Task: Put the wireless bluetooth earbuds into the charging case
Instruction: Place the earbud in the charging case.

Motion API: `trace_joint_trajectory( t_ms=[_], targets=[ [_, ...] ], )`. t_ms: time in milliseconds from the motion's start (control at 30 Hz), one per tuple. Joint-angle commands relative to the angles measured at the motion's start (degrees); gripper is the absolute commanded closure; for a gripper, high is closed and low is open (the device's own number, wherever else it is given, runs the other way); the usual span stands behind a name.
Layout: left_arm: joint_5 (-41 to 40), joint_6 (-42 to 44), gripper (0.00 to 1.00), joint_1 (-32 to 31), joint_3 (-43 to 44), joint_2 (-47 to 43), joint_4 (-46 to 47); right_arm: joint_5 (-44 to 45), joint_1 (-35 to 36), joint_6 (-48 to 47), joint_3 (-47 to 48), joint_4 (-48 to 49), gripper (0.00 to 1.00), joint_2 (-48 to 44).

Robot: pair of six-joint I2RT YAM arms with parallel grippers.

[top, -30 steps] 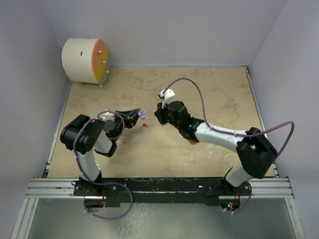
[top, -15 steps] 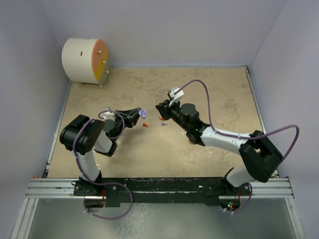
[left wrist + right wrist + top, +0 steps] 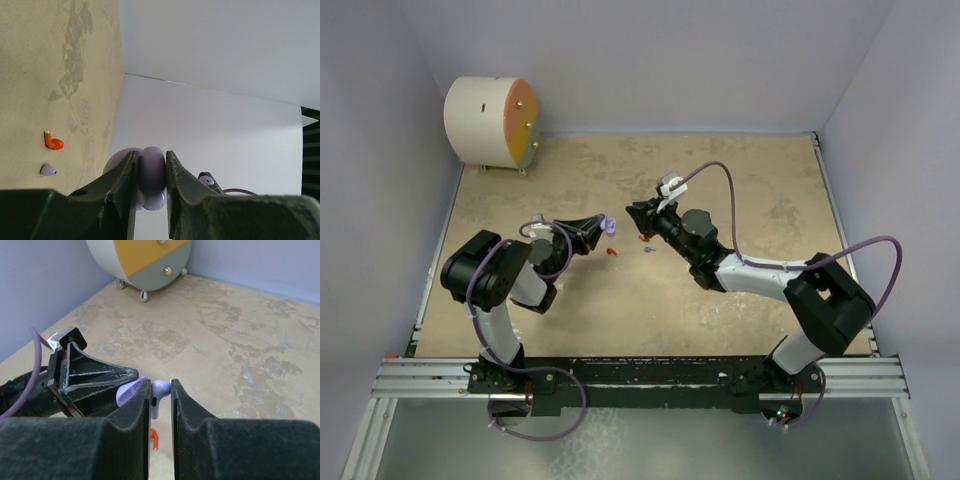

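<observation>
Right claw [image 3: 160,390] clamped on a lavender earbud [image 3: 160,387], left claw [image 3: 131,376] just beyond its tips holding a lavender case [image 3: 127,393], red earbud [image 3: 154,438] on the table [image 3: 260,340] below the tips, round drum [image 3: 145,260] far ahead.

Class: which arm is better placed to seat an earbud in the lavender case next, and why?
Right: the right hand pinches a lavender earbud near the lavender case that the left hand grips.
</observation>
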Motion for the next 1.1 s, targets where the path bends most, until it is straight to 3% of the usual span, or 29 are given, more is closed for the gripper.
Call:
trace_joint_trajectory(
  t_ms=[0,1067],
  targets=[
    [-1.51,-0.43,1.0,-1.06,1.79,-1.96,11.97,2.02,-0.14,-0.21,1.52,5.56,1.0,0.72],
    [-3.08,-0.73,1.0,-3.48,3.29,-1.5,12.02,1.99,-0.06,1.53,2.29,7.78,1.0,2.35]
  ],
)
